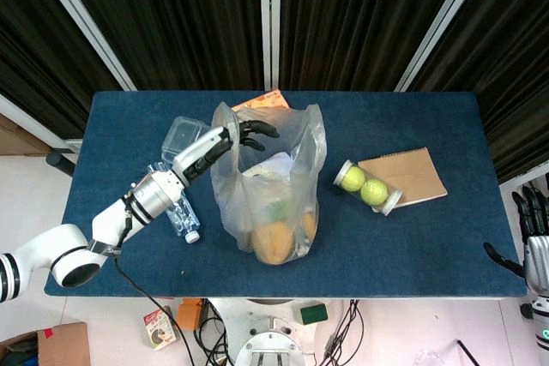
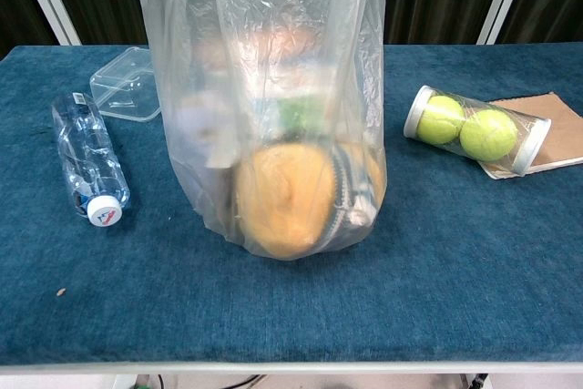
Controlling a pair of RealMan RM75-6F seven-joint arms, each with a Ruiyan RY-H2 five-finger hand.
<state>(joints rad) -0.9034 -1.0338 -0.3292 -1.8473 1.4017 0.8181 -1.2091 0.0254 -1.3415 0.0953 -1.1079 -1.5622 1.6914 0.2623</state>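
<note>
**Two hands, one at the rim of the clear bag**

Our left hand's dark fingers (image 1: 255,132) reach over the left rim of the clear, crinkled plastic bag (image 1: 273,179), hovering above its edge where it stands open. Our left hand (image 1: 225,145) reaches in from the left, its silver wrist passing above the clear plastic water bottle with a white cap (image 1: 181,212), which lies on its side. Just behind the wrist sits a clear, square plastic container (image 1: 181,136).

The bag stands upright near the middle of the dark blue cloth-covered table (image 1: 412,237). Through its film we see rounded orange-yellow items (image 2: 284,198) at the bottom and pale and green shapes above them, too blurred to name. An orange flat packet (image 1: 260,102) shows behind the bag.

To the right of the bag, well apart from it, a clear tube holding two yellow-green tennis balls (image 1: 367,187) lies against a brown paper notebook (image 1: 405,175).

Our right hand (image 1: 530,237) hangs past the table's right edge, touching nothing, fingers loosely spread.
</note>
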